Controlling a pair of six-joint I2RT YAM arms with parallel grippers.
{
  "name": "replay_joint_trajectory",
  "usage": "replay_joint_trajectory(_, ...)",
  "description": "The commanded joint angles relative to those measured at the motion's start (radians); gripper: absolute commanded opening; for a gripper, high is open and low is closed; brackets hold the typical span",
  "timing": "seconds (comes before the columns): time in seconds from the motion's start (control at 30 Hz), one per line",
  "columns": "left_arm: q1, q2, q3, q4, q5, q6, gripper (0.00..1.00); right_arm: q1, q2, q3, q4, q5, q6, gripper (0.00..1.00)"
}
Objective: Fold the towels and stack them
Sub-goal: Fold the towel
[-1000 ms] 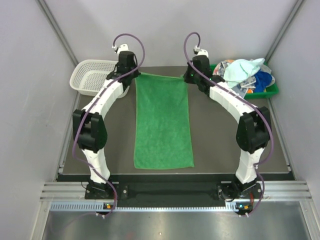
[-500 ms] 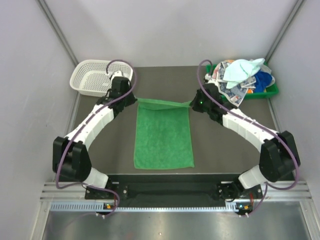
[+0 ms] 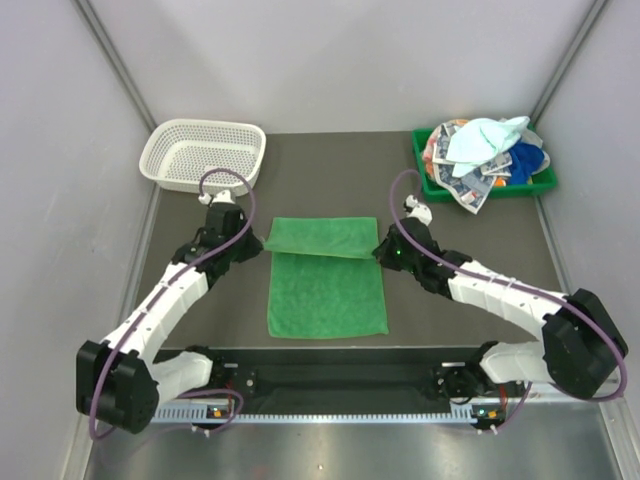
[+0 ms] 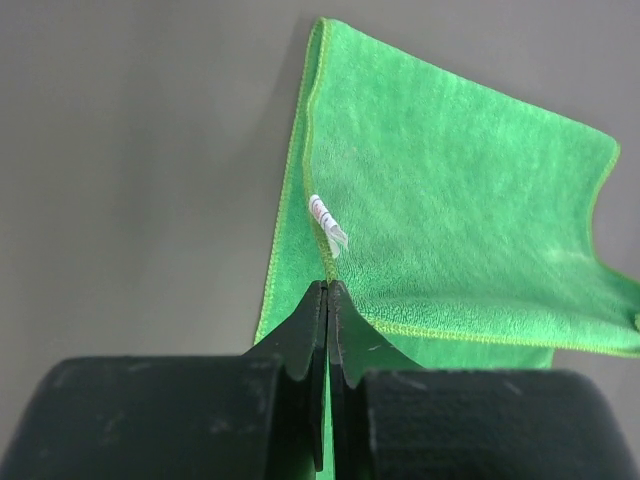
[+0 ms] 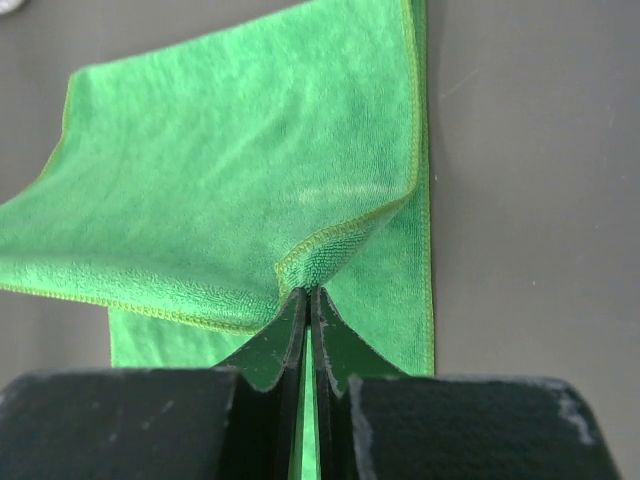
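A bright green towel (image 3: pixel 326 285) lies in the middle of the table, its far end lifted and doubled back toward the near edge. My left gripper (image 3: pixel 262 248) is shut on that raised end's left corner (image 4: pixel 326 268), where a small white tag shows. My right gripper (image 3: pixel 378 250) is shut on the right corner (image 5: pixel 305 270). The lifted flap (image 3: pixel 322 237) hangs between the two grippers above the lower layer. More towels (image 3: pixel 485 152), pale mint, blue and printed, are heaped in the green tray at the back right.
A white mesh basket (image 3: pixel 203 155) stands at the back left. The green plastic tray (image 3: pixel 430 178) sits at the back right corner. Grey walls close in on both sides, and the arm bases are at the near edge.
Both grippers have pulled the towel's far end up and back toward the near edge, folding it over itself. The arms have drawn in and lowered.
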Motion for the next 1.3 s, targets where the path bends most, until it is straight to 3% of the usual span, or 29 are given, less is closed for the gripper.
replay_joint_trajectory(0.0, 0.006, -0.038, -0.003, -0.008, 0.026, -0.004, 0.0, 0.02, -0.022, 0.009, 0.05, 0.08, 0.027, 0.0)
replay_joint_trajectory(0.17, 0.006, -0.075, 0.014, -0.051, 0.038, 0.016, 0.0, 0.026, -0.056, -0.002, 0.036, 0.086, 0.047, 0.0)
replay_joint_trajectory(0.53, 0.006, -0.079, 0.199, -0.174, 0.063, 0.046, 0.0, 0.031, -0.153, 0.073, -0.068, 0.112, 0.014, 0.0)
replay_joint_trajectory(1.0, 0.008, -0.122, 0.095, -0.229, 0.184, 0.039, 0.0, 0.083, -0.223, -0.059, -0.061, 0.094, 0.08, 0.0)
replay_joint_trajectory(1.27, 0.006, -0.124, -0.075, -0.211, 0.219, -0.021, 0.0, 0.112, -0.185, -0.148, 0.001, 0.077, 0.123, 0.0)
